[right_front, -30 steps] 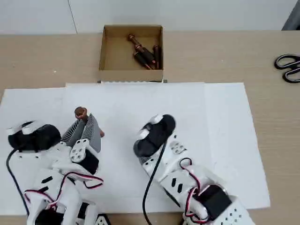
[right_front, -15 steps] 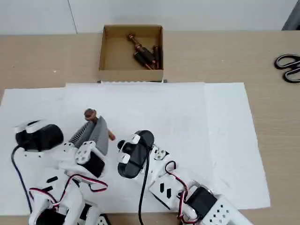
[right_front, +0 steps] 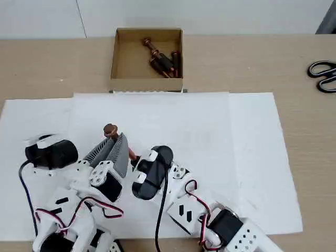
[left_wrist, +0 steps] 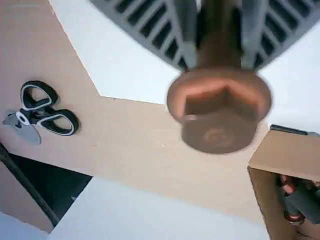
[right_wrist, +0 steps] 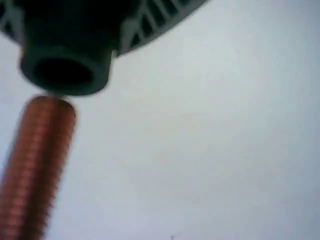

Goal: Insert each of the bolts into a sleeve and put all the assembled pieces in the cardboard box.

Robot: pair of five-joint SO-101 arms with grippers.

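Down at the near edge of the large white paper sheet (right_front: 236, 147), which covers the front of the light wooden table (right_front: 262, 58), the two arms stand close together. The left gripper (right_front: 116, 139) is pinched on a copper-coloured hex-head bolt (right_front: 110, 129), its grey ribbed fingers (right_front: 121, 155) pressed against the shank from both sides; the head sticks out beyond the fingertips toward the far side of the table, and the threaded end (right_front: 132, 155) pokes out the other way, toward the right arm. In the left wrist view the same bolt (left_wrist: 218, 112) shows its solid hexagonal head end-on, with the left gripper (left_wrist: 217, 45) clamped on the shank behind it. The right gripper (right_wrist: 65, 30) holds a dark cylindrical sleeve (right_wrist: 65, 70) with its open mouth facing outward, and the bolt's threaded tip (right_wrist: 40, 160) lies right at the rim of that mouth, off to one side and not inside it (whether thread and rim touch I cannot tell). At the far side of the table, just past the paper's edge, an open brown cardboard box (right_front: 119, 60) holds several assembled bolt-and-sleeve pieces (right_front: 163, 59), piled toward one side. A pair of black-handled scissors (right_front: 324, 76) lies on the bare wood well away from the box.
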